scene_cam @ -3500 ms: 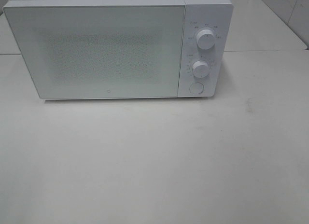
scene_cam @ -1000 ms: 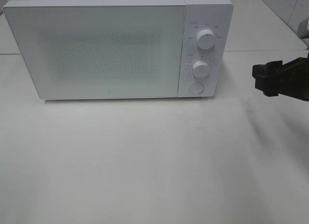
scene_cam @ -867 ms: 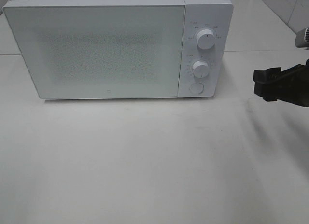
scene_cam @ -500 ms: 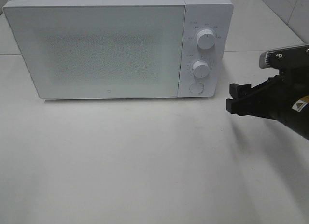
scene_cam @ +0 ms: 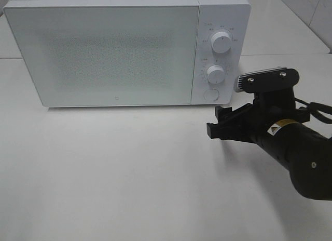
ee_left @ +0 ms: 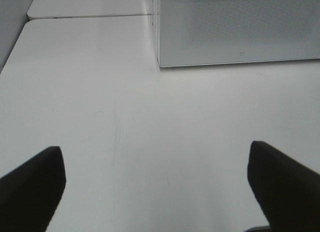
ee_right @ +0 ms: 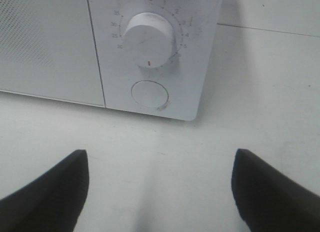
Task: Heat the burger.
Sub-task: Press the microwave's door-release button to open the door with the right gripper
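Burger: its place cannot be told, since no view shows it. A boxy white microwave oven (scene_cam: 218, 7) stands at the back of the pale matte table (scene_cam: 129, 173), its speckled grey-white door (scene_cam: 104, 54) closed and opaque. On the control panel two round white knobs sit one above the other, the upper knob (scene_cam: 221, 43) and the lower knob (scene_cam: 215, 73), with a flat round white button (scene_cam: 210, 94) beneath them. The black right gripper (scene_cam: 217, 124) hovers over the table just in front of that panel, jaws spread wide and holding nothing, aimed at the button. The black left gripper (ee_left: 160, 187) appears only in its wrist view, jaws wide and empty, facing the door's lower corner farthest from the knobs.
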Robot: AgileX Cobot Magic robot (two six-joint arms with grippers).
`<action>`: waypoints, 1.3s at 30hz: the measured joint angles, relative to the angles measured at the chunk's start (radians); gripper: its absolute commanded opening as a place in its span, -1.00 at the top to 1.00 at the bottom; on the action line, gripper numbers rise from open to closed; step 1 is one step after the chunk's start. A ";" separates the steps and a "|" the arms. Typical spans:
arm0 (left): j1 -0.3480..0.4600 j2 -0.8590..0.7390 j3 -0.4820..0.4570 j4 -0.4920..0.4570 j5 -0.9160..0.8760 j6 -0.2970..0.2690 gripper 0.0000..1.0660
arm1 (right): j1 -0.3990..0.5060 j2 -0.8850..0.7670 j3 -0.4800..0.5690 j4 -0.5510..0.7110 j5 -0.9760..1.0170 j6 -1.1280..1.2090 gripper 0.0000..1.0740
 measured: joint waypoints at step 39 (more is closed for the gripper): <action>0.000 0.000 0.000 0.000 0.000 0.000 -0.70 | 0.054 0.058 -0.102 0.110 0.028 1.102 0.79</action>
